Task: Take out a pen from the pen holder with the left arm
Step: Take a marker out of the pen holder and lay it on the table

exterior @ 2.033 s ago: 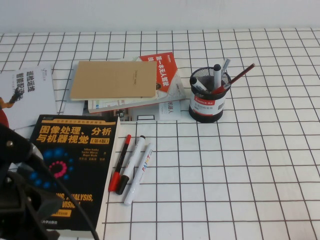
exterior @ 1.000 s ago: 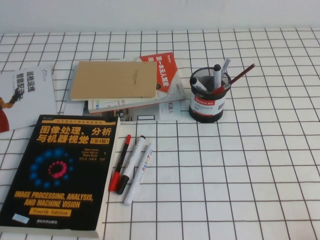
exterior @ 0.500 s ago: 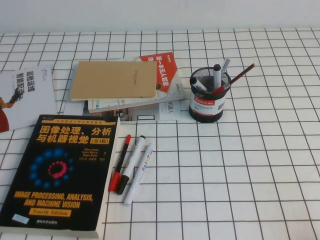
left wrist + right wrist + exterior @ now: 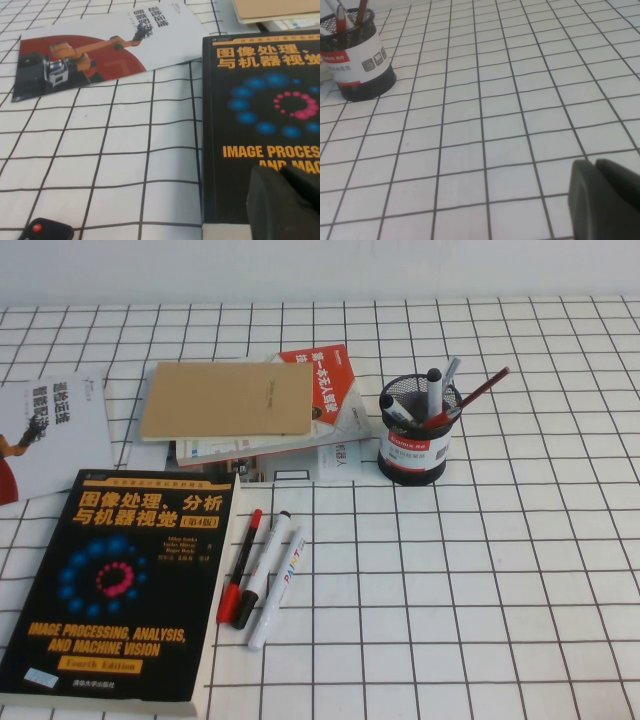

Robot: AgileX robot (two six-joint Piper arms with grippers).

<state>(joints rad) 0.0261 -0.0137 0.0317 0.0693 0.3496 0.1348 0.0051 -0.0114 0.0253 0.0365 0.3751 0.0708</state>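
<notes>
A black mesh pen holder (image 4: 414, 445) with a white label stands at the back right of the table and shows again in the right wrist view (image 4: 357, 60). Several pens (image 4: 433, 390) stick out of it. Three markers lie beside the black book (image 4: 120, 590): a red one (image 4: 240, 565), a black-capped one (image 4: 262, 568) and a white one (image 4: 278, 585). Neither arm shows in the high view. My left gripper (image 4: 280, 172) is shut and empty, held back in front of the book. My right gripper (image 4: 595, 162) is shut and empty over bare grid cloth, well away from the holder.
A brown notebook (image 4: 228, 400) tops a stack with a red book (image 4: 322, 380) at the back centre. A brochure (image 4: 50, 430) with a robot picture lies at the far left. A small black device with a red button (image 4: 45, 231) lies near the left gripper.
Two seconds ago the left arm filled the lower left of the high view; it has since drawn back out of that view. Nothing on the table has moved.
</notes>
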